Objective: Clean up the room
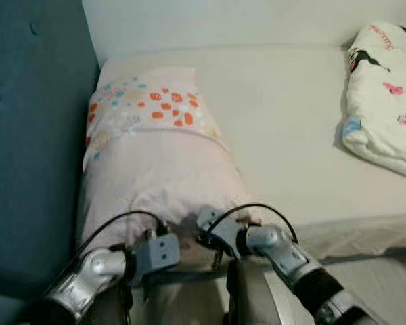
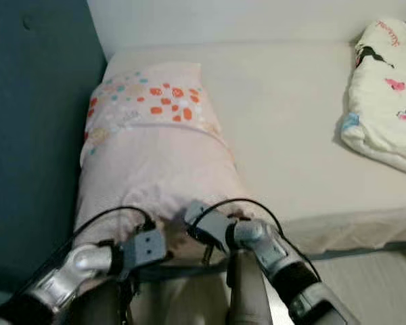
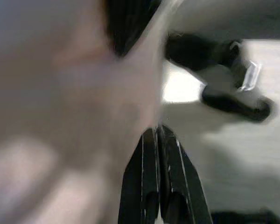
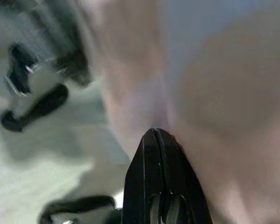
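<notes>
The left gripper (image 3: 155, 135) has its two long black fingers pressed flat together, tips meeting at the edge of blurred pale pink cloth, with a fold of it seemingly pinched between them. The right gripper (image 4: 155, 135) looks the same: fingers closed tight, their tips buried against the pink fabric. In the head views both silver arms reach forward side by side to the near end of a long pale pink pillow with orange, teal and white dots near its far end (image 1: 155, 156), the left wrist (image 1: 155, 252) at the near left corner and the right wrist (image 1: 220, 233) at the near right corner.

The pillow lies lengthwise on a cream mattress (image 1: 291, 135), its near end overhanging the mattress's front edge. Its left side runs close along a dark teal padded headboard (image 1: 34, 135), leaving almost no gap there. Its far end sits near the white wall (image 1: 223, 20) behind the bed.

To the pillow's right the mattress is a broad bare stretch. Well apart, at the far right edge, lies a folded white quilt with pink, black and purple prints (image 1: 386, 101). Below the mattress's front edge, pale floor (image 1: 386, 284) shows at the right.
</notes>
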{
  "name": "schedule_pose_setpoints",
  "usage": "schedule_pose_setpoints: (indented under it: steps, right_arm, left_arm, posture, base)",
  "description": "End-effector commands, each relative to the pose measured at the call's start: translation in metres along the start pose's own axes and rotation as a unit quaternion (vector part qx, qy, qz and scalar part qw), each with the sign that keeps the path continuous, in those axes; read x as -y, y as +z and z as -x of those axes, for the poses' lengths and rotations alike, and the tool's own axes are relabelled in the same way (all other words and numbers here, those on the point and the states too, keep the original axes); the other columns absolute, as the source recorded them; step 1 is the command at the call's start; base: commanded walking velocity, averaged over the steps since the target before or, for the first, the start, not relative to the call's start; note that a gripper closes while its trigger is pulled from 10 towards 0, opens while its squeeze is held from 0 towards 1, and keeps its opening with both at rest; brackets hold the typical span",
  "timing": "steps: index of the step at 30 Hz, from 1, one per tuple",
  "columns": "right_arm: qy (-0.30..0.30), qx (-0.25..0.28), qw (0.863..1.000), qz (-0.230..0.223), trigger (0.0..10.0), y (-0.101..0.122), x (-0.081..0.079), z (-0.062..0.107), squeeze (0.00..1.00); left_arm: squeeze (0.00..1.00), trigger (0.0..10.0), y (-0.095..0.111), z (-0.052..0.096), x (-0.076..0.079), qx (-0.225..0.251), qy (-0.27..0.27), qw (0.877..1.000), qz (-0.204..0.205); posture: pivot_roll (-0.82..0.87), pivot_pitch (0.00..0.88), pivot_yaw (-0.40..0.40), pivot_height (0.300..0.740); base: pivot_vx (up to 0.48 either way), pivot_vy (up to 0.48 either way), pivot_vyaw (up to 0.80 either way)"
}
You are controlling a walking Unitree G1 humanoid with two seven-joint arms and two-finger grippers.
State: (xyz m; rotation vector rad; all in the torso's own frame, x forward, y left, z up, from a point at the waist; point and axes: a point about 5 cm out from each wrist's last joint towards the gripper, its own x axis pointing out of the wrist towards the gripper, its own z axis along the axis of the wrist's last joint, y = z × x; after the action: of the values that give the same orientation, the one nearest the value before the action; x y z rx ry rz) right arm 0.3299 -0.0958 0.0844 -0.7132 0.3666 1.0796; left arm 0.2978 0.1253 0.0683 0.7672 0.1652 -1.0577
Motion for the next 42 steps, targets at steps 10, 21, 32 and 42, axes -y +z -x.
schedule_pose_setpoints:
  steps: [10,21,32,42]
  right_arm:
    - [-0.112,-0.091,0.987,0.075,0.0,-0.007,0.037,0.002,0.00]
    - [-0.333,-0.108,0.920,0.174,10.0,0.036,0.111,0.041,0.00]
    - [-0.359,-0.116,0.903,0.204,10.0,0.044,0.119,0.048,0.00]
    - [-0.353,-0.005,0.930,0.104,10.0,0.065,0.102,0.023,0.00]
  left_arm:
    - [0.00,0.0,0.012,-0.036,-0.042,-0.111,0.106,0.982,-0.111]
    - [0.00,0.0,0.050,-0.012,-0.133,-0.182,0.295,0.903,-0.254]
    - [0.00,0.0,0.053,-0.003,-0.146,-0.195,0.322,0.888,-0.265]
    - [0.00,0.0,0.027,0.004,-0.133,-0.188,0.290,0.918,-0.194]
  posture:
    - [-0.09,0.374,-0.048,0.570]
    - [-0.10,0.369,-0.040,0.570]
    - [-0.10,0.370,-0.040,0.570]
    - [-0.09,0.346,-0.061,0.570]
  base:
    - [0.000,0.000,0.00]
    - [0.000,0.000,0.00]
    - [0.000,0.000,0.00]
    - [0.000,0.000,0.00]
